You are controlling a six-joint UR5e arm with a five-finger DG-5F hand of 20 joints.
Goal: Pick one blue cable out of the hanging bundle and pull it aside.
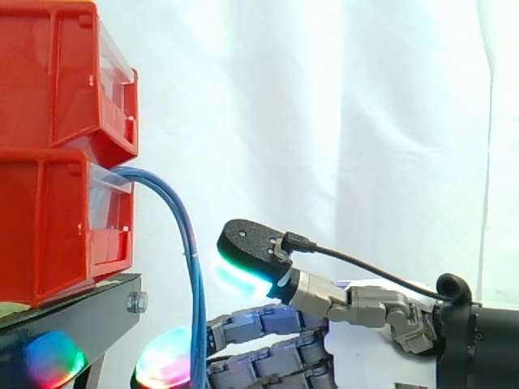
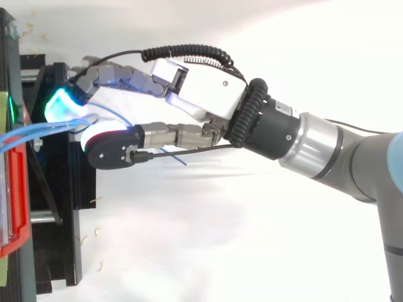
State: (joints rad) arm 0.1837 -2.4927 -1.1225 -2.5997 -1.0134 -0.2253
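A bundle of thin blue cables (image 1: 193, 275) leaves the lower red bin (image 1: 49, 227), arches over and hangs straight down in front of the black stand (image 1: 81, 308). My hand (image 2: 201, 91) reaches in from the right at the bundle's height. Its fingers (image 1: 268, 324) stretch out nearly straight and pass the cables low down, with their glowing tips beyond them. The thumb (image 1: 247, 243) is higher, just right of the bundle, with a small gap to it. In the top view the cables (image 2: 44, 129) run between fingers and thumb, and one blue strand (image 2: 173, 156) trails under the thumb.
A second red bin (image 1: 49, 73) is stacked on the lower one at the left. The stand's black frame (image 2: 63, 207) lies below the hand in the top view, with the red bin rim (image 2: 16, 201) at the far left. A white curtain hangs behind.
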